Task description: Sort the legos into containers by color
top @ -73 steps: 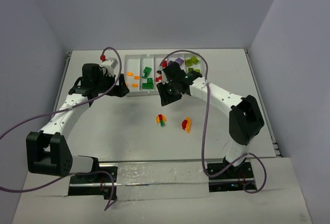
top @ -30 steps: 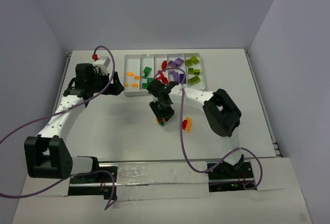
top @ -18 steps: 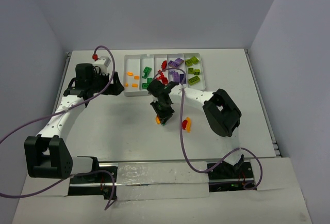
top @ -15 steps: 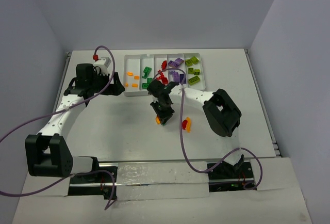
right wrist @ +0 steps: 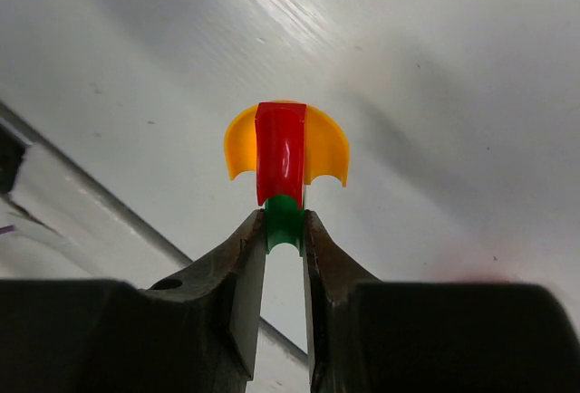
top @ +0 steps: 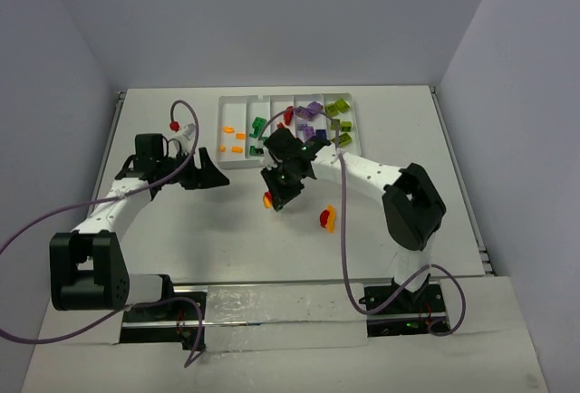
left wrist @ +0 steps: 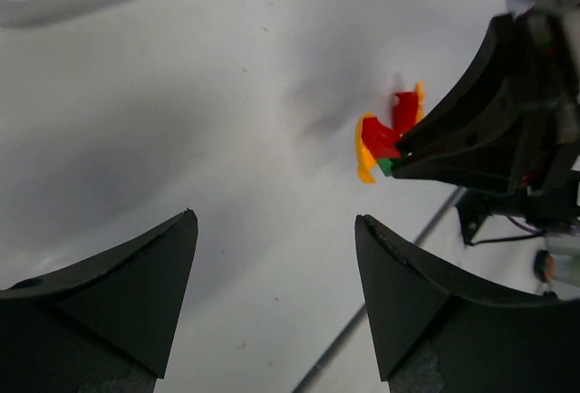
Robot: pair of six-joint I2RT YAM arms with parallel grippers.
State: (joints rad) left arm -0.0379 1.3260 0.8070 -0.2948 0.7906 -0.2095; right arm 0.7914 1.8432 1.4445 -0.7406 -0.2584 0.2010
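My right gripper (top: 272, 199) is shut on a joined clump of legos: its fingers pinch the green brick (right wrist: 285, 223), with a red curved brick (right wrist: 280, 153) and an orange curved brick (right wrist: 324, 147) stuck above it. The clump (top: 266, 198) is held above the table, below the tray; it also shows in the left wrist view (left wrist: 381, 139). A red and orange pair (top: 327, 218) lies on the table to the right. The white tray (top: 237, 162) holds orange, green, red, purple and lime bricks in its compartments. My left gripper (top: 216, 178) is open and empty, left of the clump.
Purple cables with red caps (top: 176, 127) loop over both arms. The right arm's elbow (top: 412, 205) sits right of the loose bricks. The table's front edge runs along the bottom near the arm bases.
My right gripper closed on the green, red and orange clump and lifted it off the table, moving slightly left and up. The left gripper swung down and right toward the clump.
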